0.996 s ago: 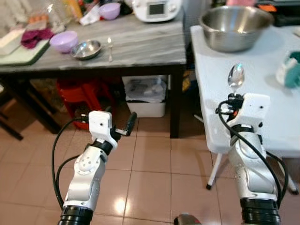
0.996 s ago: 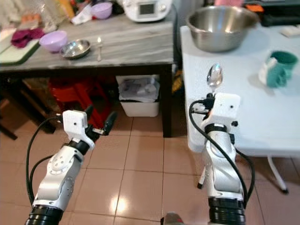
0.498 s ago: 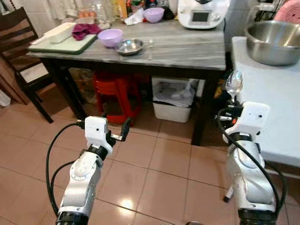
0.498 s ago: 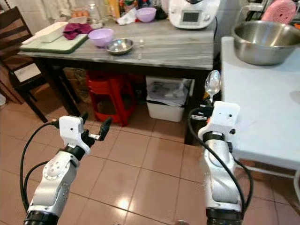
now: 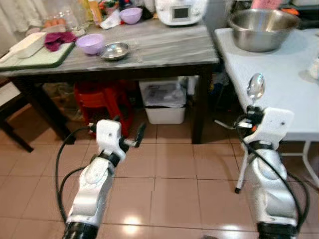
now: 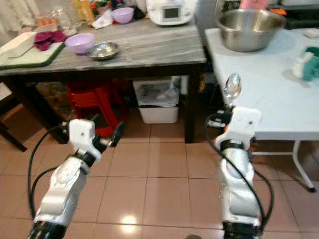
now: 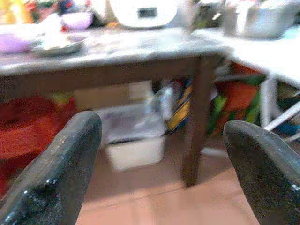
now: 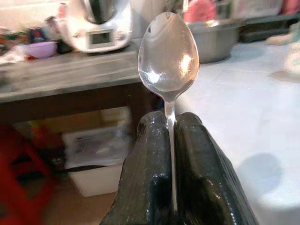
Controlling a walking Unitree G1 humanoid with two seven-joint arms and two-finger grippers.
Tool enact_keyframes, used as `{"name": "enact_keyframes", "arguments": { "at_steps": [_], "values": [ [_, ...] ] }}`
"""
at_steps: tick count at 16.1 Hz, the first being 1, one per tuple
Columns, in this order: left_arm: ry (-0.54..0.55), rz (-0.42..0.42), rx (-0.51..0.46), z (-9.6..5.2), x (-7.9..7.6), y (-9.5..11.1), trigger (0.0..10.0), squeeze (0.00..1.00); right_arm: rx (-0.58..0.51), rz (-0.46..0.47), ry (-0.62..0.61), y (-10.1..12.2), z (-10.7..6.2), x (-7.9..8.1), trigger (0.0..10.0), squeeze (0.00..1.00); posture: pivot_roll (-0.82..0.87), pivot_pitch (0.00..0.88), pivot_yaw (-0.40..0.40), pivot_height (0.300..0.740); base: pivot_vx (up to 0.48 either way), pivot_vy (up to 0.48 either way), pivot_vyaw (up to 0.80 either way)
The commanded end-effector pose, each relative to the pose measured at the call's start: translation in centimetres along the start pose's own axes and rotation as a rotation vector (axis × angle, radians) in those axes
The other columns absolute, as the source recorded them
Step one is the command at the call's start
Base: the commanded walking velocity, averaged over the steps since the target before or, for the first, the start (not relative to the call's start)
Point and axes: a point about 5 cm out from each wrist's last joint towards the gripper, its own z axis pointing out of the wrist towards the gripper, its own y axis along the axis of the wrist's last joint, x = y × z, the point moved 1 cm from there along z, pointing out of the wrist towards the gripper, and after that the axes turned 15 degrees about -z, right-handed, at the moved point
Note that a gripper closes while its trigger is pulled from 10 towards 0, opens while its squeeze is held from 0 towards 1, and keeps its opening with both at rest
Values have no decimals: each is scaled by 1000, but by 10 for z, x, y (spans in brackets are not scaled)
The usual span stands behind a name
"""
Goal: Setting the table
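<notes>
A silver spoon [image 5: 255, 87] points forward, about level, its handle pinched in my shut right gripper [image 5: 253, 112], beside the front left corner of the white table [image 5: 279, 74]. The right wrist view has the spoon's bowl [image 8: 168, 51] beyond the closed black fingers [image 8: 150, 154]. My left gripper [image 5: 122, 132] is open and holds nothing, high over the tiled floor in front of the grey marbled table [image 5: 164, 47]. In the left wrist view its fingers [image 7: 61, 168] stand wide apart. On the grey table sit a small steel bowl [image 5: 114, 51] and a purple bowl [image 5: 89, 43].
A large steel bowl [image 5: 261, 22] stands at the back of the white table, a teal mug [image 6: 309, 62] to its right. The grey table also carries a white appliance [image 5: 179, 10] and a green tray [image 5: 30, 55] with a maroon cloth. Below it are a red stool [image 5: 99, 97] and a white bin [image 5: 163, 102].
The whole view has swung, so the camera moved; both tables moved right in frame, then partly back left. My arms keep their pose and the spoon stays gripped.
</notes>
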Motion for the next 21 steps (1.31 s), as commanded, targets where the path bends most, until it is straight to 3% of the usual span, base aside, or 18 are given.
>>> {"name": "enact_keyframes", "arguments": {
  "at_steps": [1,9,11,15,21],
  "values": [
    [6,8,0,0,1,0,10000,0,-38,-2,10,9,1,1,10000,0,-189,104,110,740,0,480,0],
    [11,6,-1,0,-2,0,10000,0,-44,-7,16,10,2,1,10000,0,-182,108,110,740,0,480,0],
    [46,20,-37,1,2,4,10000,0,-47,-3,27,10,3,2,10000,0,-186,108,109,740,0,0,0],
    [-2,-3,-37,3,-1,5,10000,0,-66,-19,40,15,4,6,10000,0,-196,106,105,740,0,0,0],
    [-40,-22,-35,3,-8,3,10000,0,-69,-25,38,16,5,5,10000,0,-200,104,103,740,408,0,0]
  ]
}}
